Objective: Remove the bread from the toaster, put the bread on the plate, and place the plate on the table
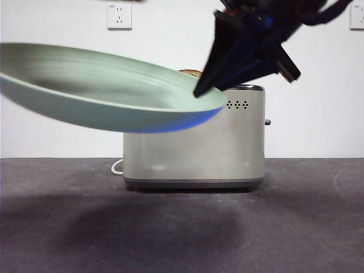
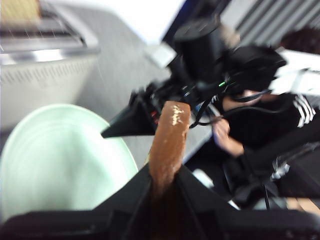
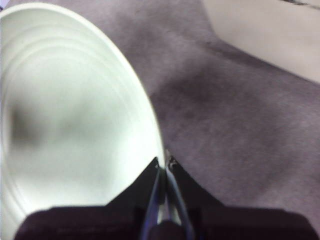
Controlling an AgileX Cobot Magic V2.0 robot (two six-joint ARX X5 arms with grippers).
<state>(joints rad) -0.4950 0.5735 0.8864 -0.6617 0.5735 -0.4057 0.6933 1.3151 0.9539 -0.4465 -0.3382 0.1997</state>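
Observation:
My right gripper is shut on the rim of the mint-green plate and holds it tilted in the air in front of the cream toaster. The right wrist view shows its jaws pinching the plate's edge above the table. My left gripper is shut on the brown bread, held edge-on above and beside the plate. The right gripper shows there too, at the plate's rim. The left gripper is out of the front view.
A second slice pokes out of the toaster's slot and also shows in the left wrist view. A white cord lies behind the toaster. A wall socket is on the back wall. A person in black sits beyond the table's edge.

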